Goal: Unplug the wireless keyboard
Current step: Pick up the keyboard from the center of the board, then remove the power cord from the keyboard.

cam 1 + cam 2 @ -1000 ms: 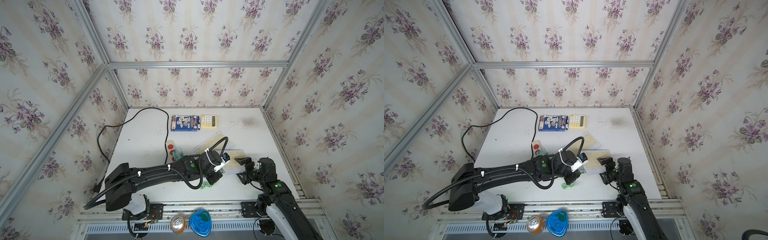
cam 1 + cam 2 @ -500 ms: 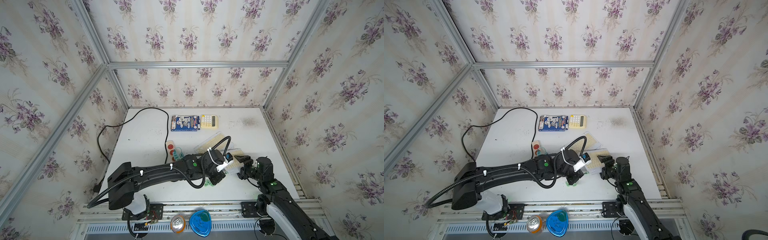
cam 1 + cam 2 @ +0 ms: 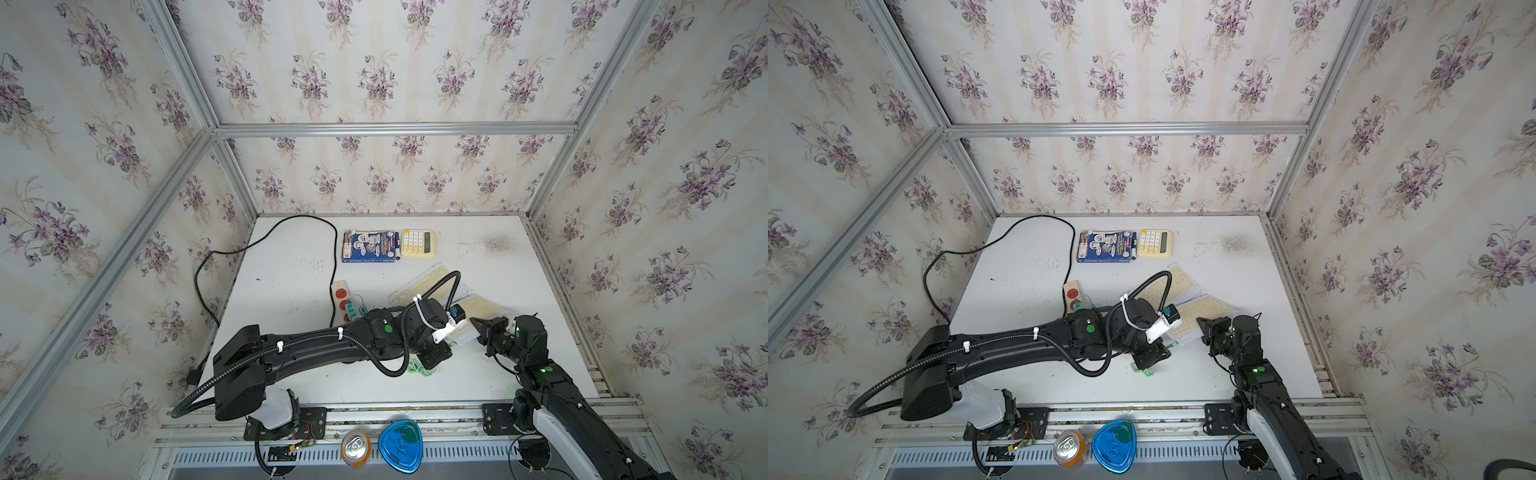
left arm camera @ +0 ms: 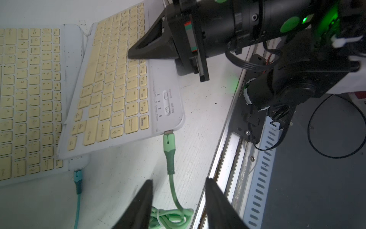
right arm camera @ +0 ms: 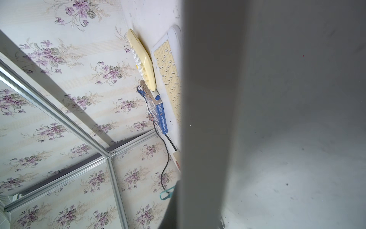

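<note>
Keyboard (image 4: 118, 79), well in front of the calculator (image 3: 419, 242), is held by its edge in the right gripper (image 4: 136, 52). Left gripper (image 4: 179, 181) gapes astride its green cable (image 4: 173, 190); pinch cable instead of plug (image 4: 168, 141) and the keyboard may drag.

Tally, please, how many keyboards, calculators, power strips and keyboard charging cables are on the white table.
Keyboards: 2
Charging cables: 2
Calculator: 1
Power strip: 1
Total: 6
</note>
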You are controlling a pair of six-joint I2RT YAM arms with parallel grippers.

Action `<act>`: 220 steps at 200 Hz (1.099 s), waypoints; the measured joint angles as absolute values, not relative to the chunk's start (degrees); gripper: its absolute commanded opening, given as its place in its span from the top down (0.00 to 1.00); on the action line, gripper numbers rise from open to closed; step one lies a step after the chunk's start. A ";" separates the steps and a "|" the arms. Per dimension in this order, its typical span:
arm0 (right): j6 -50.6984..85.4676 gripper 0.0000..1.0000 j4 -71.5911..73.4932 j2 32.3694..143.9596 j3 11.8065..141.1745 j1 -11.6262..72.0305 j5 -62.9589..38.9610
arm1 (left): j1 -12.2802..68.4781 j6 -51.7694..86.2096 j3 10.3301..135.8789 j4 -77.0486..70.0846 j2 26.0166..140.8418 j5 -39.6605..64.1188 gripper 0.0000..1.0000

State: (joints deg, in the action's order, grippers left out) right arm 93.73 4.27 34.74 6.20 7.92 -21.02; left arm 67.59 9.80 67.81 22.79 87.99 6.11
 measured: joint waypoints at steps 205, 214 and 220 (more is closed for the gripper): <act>45.67 1.00 10.52 27.31 30.83 24.03 -11.16 | 73.54 9.10 22.41 -17.78 36.77 -22.41 0.00; 43.42 1.00 9.72 28.49 31.53 26.87 -9.13 | 73.41 9.10 22.59 -18.74 35.94 -22.83 0.00; 42.57 1.00 9.50 29.28 31.77 28.08 -7.86 | 73.36 9.06 22.76 -19.11 35.62 -22.74 0.01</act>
State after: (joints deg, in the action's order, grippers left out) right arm 42.57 9.50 29.28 31.77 28.08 -7.86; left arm 73.36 9.06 22.76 -19.11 35.62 -22.74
